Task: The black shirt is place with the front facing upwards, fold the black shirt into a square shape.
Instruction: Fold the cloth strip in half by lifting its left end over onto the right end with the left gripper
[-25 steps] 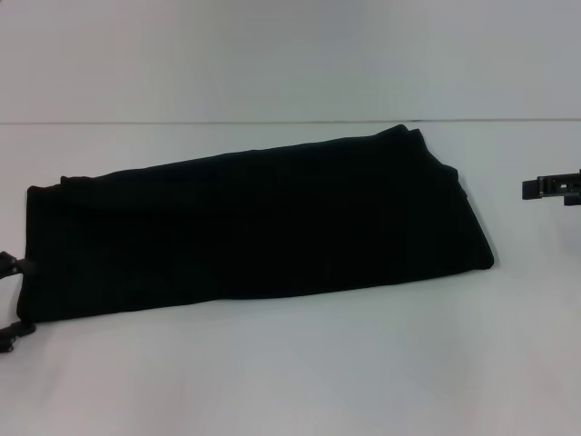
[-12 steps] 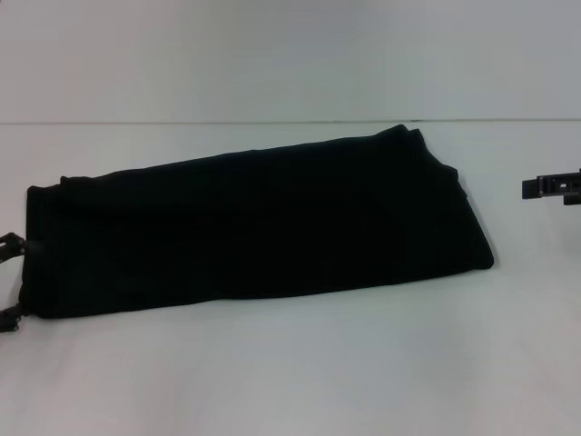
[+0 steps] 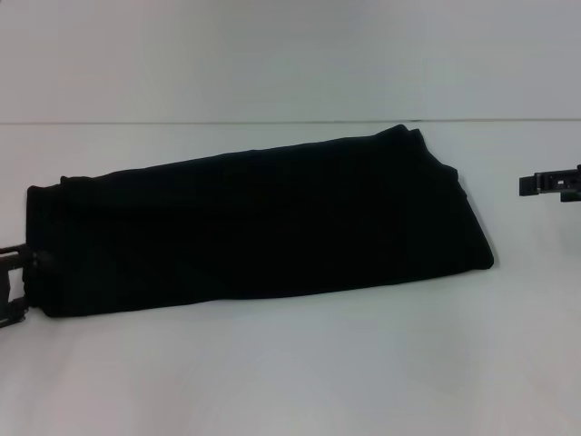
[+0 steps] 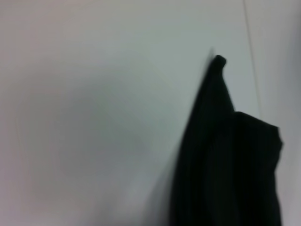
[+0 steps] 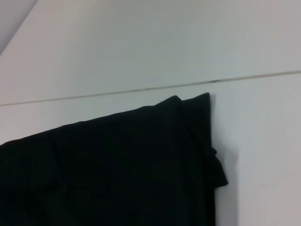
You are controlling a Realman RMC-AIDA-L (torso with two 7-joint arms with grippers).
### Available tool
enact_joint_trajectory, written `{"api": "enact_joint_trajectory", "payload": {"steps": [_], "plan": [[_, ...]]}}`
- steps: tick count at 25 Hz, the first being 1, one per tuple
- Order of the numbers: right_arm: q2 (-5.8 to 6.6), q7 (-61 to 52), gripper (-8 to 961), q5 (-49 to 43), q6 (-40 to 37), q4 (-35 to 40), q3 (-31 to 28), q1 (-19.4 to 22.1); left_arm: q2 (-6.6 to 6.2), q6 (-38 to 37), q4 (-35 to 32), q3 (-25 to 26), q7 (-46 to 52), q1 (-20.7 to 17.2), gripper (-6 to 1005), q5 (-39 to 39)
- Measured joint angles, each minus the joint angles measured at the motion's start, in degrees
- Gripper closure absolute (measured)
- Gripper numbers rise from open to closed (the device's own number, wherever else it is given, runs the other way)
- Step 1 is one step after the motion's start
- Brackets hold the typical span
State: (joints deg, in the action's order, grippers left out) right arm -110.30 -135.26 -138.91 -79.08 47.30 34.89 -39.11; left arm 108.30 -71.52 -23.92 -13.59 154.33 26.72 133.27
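Observation:
The black shirt [image 3: 263,222] lies on the white table as a long folded band, running from the left edge up toward the right. No lettering shows on it. My left gripper [image 3: 9,282] is at the band's left end, starting to close, one finger about halfway up that end and one near its lower corner. My right gripper [image 3: 549,184] hangs at the far right, apart from the shirt's right end. The left wrist view shows one end of the shirt [image 4: 230,165]; the right wrist view shows its far right corner [image 5: 117,165].
The white table [image 3: 290,363] spreads wide in front of the shirt. A thin seam line [image 3: 227,122] runs across behind it, with a pale wall beyond.
My left gripper has shifted farther up along the shirt's left end, and the shirt's near left corner has drawn in a little. The right gripper has barely moved.

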Motion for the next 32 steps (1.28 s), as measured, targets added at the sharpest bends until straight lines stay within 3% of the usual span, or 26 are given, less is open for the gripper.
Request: {"api": "enact_joint_trajectory", "payload": {"steps": [2, 5, 10, 18, 22, 29, 32], "plan": [[0.0, 0.0, 15, 0.3, -0.2, 0.1, 0.0, 0.0, 0.06, 0.6, 0.0, -2.0, 0.0, 0.3, 227, 0.0], [0.02, -0.1, 15, 0.8, -0.5, 0.2, 0.0, 0.0, 0.06, 0.8, -0.2, -3.4, -0.2, 0.6, 475, 0.1], [0.04, -0.1, 15, 1.0, -0.6, 0.3, 0.0, 0.0, 0.04, 0.9, -1.4, -3.9, -0.5, 0.8, 688, 0.1], [-0.03, -0.1, 15, 1.0, -0.6, 0.0, -0.1, 0.1, 0.07, 0.6, -1.3, -3.5, -4.1, 0.4, 843, -1.3], [-0.14, 0.6, 15, 1.0, -0.5, -0.4, 0.4, 0.2, 0.67, 0.6, -1.5, -3.8, -5.6, 0.3, 920, -1.4], [-1.93, 11.4, 15, 0.5, -5.7, -0.4, 3.4, 1.0, 0.79, 0.3, -1.7, -3.2, -9.0, 0.2, 952, -3.3], [-3.32, 18.5, 15, 0.5, -7.7, 0.5, 5.9, 2.9, 0.53, -0.2, -1.7, -3.3, -10.0, 0.1, 951, -4.0]]}}
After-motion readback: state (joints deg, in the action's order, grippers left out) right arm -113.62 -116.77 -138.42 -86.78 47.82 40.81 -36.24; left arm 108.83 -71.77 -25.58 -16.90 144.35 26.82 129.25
